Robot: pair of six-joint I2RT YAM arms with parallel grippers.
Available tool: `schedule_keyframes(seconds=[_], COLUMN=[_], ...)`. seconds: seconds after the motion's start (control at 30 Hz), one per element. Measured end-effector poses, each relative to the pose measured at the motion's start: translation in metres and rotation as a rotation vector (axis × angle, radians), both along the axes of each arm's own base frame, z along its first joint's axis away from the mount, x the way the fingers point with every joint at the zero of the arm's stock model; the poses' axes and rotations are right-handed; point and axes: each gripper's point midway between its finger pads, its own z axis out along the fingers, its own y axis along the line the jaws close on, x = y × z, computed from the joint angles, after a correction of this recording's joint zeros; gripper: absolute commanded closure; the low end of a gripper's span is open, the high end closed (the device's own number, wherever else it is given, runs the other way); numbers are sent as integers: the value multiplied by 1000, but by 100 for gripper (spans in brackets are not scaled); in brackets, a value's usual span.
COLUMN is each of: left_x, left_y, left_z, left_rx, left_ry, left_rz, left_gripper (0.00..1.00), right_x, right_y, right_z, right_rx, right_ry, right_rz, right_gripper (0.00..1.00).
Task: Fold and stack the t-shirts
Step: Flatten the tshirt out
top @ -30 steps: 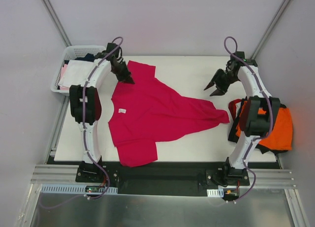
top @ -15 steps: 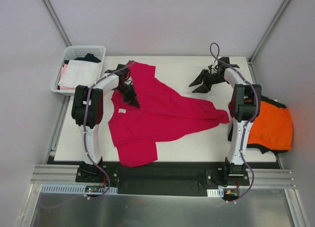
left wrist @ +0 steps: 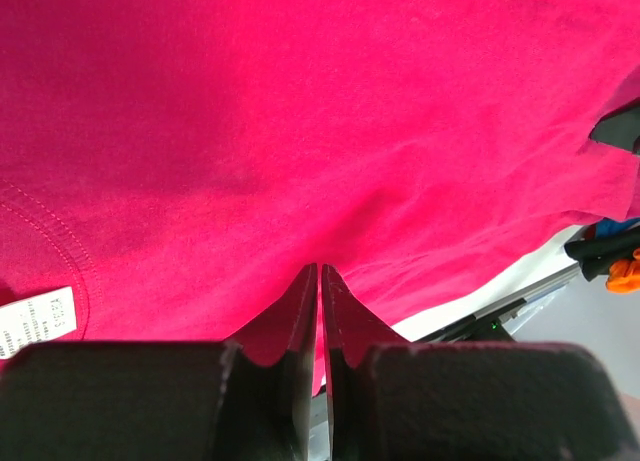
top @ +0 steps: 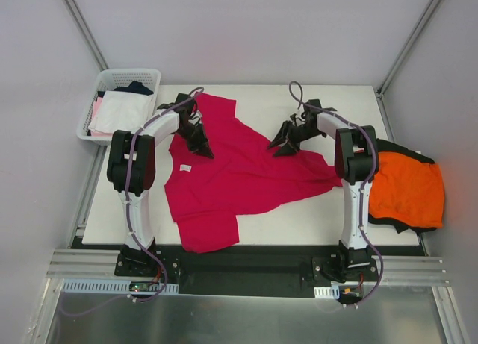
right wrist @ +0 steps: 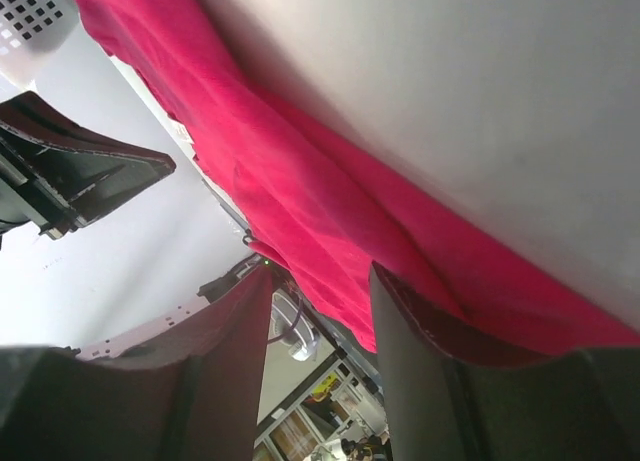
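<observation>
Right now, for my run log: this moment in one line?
red shirt: lying on table | left jaws: shut, above shirt near collar | right jaws: open, at shirt's far edge

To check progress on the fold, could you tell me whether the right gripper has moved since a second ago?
Yes. The right gripper has swung left, away from the table's right edge, toward the crimson t-shirt.

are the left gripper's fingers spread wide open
No, the left wrist view shows the left gripper shut tight, with the crimson t-shirt spread beyond it.
</observation>
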Motion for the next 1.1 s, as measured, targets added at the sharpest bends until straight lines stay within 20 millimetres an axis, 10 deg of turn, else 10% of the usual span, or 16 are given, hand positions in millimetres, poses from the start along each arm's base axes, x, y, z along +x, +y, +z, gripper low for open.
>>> schedule_keyframes(seconds=[0.57,1.1], left_x=[-1,-2], left_y=[0,1], left_z=[-1,2], left_rx=[0,3], left_ry=[1,-7], left_rz=[-1,-22], left_gripper=[95,94], right_x=[26,17], right_y=[-56,-34], right_z=[-4,-12], right_rx=[-4,19], right_ry=[-35,-37], right_rz=[-118,-85], right_gripper=[53,57])
